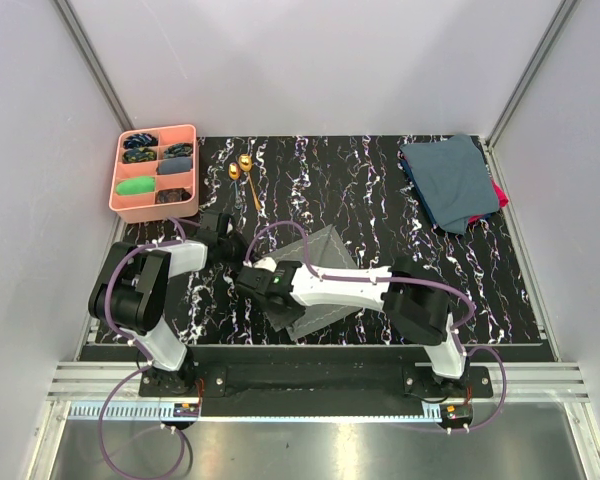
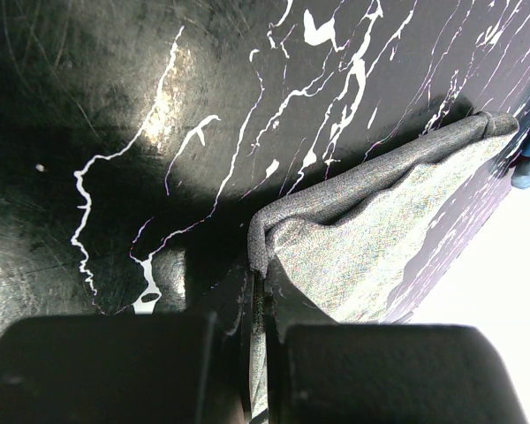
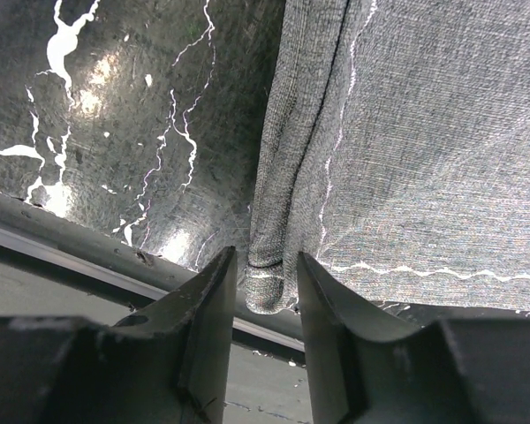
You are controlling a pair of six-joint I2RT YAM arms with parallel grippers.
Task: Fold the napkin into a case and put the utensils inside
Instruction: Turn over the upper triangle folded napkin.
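The grey napkin lies partly folded on the marbled black table, between the two arms. My left gripper is shut on its left edge; in the left wrist view the cloth runs pinched between the jaws and is drawn up off the table. My right gripper is at the napkin's near corner. In the right wrist view a folded hem of the napkin sits between the open jaws, with a gap on each side. Two gold utensils lie at the back left, apart from both grippers.
A pink compartment tray with small items stands at the back left. A pile of dark blue-teal cloths lies at the back right. The table's front edge and metal rail run just below the right gripper.
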